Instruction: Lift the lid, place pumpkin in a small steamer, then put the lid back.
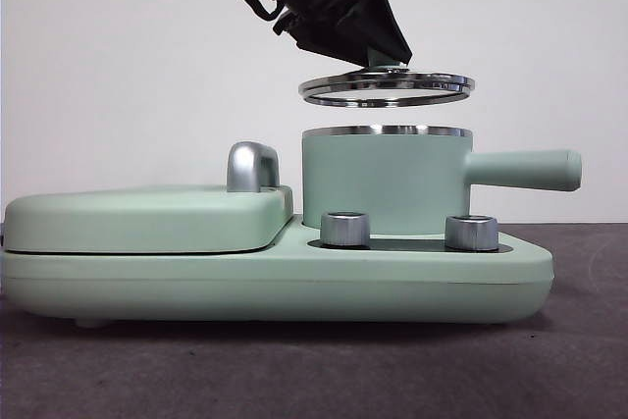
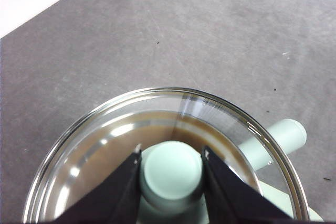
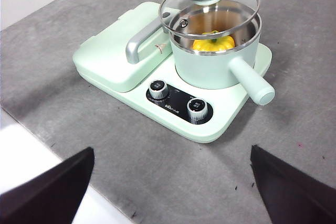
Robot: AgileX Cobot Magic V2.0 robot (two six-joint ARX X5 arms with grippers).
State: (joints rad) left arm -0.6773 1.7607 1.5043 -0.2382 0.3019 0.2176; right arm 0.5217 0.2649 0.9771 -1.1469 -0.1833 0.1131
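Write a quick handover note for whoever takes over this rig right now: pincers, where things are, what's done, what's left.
Left pincer: shut on the lid's knob, holding the lid in the air just above the small steamer, not touching its rim.
Right pincer: open, waiting back from the cooker, holding nothing.
Pumpkin: inside the steamer.
Done: lid lifted, pumpkin placed.
Left: lower the lid squarely onto the steamer's rim, then release the knob.

We see the pumpkin [image 3: 212,43] inside the small steamer [image 1: 385,182], the lid [image 1: 387,87] held just above it, apart, by the left gripper [image 2: 171,153].
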